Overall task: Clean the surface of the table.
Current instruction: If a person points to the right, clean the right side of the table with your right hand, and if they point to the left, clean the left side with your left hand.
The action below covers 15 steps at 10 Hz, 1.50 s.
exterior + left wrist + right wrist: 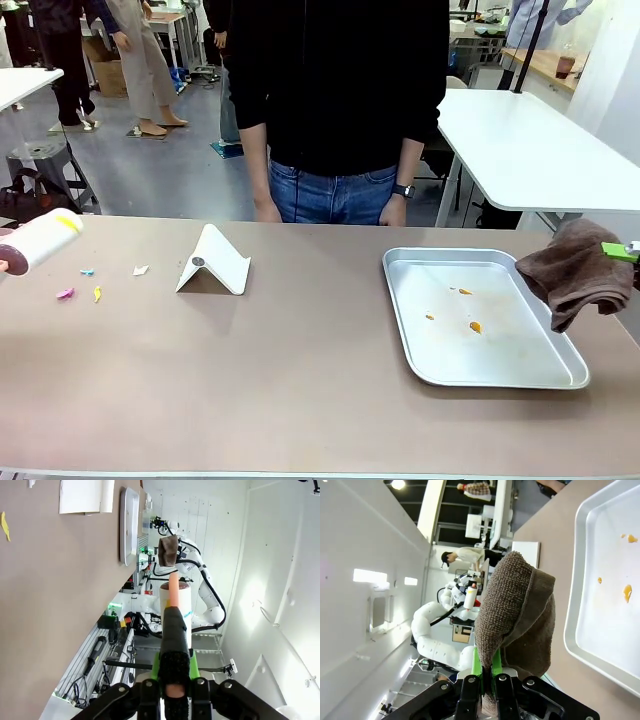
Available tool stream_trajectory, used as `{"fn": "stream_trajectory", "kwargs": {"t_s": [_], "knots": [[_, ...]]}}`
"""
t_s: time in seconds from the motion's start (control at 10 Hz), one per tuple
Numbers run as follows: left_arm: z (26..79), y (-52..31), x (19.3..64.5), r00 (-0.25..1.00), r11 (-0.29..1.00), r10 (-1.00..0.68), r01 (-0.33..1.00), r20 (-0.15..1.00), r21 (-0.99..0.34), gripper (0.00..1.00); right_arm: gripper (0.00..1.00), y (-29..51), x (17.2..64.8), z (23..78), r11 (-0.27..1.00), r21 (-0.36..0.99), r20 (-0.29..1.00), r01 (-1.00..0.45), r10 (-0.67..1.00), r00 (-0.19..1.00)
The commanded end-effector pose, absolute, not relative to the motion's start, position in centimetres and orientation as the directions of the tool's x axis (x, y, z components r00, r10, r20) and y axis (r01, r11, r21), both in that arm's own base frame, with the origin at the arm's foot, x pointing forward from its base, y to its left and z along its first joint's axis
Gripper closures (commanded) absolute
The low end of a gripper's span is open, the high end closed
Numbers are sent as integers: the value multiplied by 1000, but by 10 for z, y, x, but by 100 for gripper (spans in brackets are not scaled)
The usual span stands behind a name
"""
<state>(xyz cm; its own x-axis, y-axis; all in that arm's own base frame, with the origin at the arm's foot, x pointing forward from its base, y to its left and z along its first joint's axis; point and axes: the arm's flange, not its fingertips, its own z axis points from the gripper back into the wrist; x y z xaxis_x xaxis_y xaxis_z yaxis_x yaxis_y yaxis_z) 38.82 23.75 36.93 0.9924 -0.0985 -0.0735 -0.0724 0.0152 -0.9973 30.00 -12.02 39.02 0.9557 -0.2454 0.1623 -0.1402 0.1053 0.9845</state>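
Note:
The taupe-brown table (300, 370) carries small scraps at its left end: pink (65, 294), yellow (97, 294), blue (87, 271) and white (141, 269). Just above that end hangs a white lint roller (42, 240). In the left wrist view my left gripper (172, 614) is shut on its orange handle (173, 587). At the right edge my right gripper (620, 250) is shut on a brown cloth (577, 272), which droops beside the tray. The right wrist view shows the cloth (515, 605) folded over the green pads (478, 664).
A shallow silver tray (415, 345) with a few orange crumbs (475, 326) lies on the right half. A white folded stand (213, 263) sits left of centre. A person in a black top stands at the far edge, hands (393, 212) near the table. The front middle is bare.

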Motion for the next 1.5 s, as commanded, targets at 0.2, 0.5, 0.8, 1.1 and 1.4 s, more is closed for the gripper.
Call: {"fn": "stream_trajectory", "kwargs": {"t_s": [0.2,0.5,0.8,1.1,1.4], "knots": [[376,242,382,992,10,-109,-59,-60,-998,100,100,-121,299,392,94,987,148,-128,-246,958],[376,242,382,992,10,-109,-59,-60,-998,100,100,-121,299,392,94,987,148,-128,-246,958],[376,242,382,992,10,-109,-59,-60,-998,100,100,-121,299,392,94,987,148,-128,-246,958],[376,242,382,992,10,-109,-59,-60,-998,100,100,-121,299,392,94,987,148,-128,-246,958],[376,242,382,992,10,-109,-59,-60,-998,100,100,-121,299,392,94,987,148,-128,-246,958]]}}
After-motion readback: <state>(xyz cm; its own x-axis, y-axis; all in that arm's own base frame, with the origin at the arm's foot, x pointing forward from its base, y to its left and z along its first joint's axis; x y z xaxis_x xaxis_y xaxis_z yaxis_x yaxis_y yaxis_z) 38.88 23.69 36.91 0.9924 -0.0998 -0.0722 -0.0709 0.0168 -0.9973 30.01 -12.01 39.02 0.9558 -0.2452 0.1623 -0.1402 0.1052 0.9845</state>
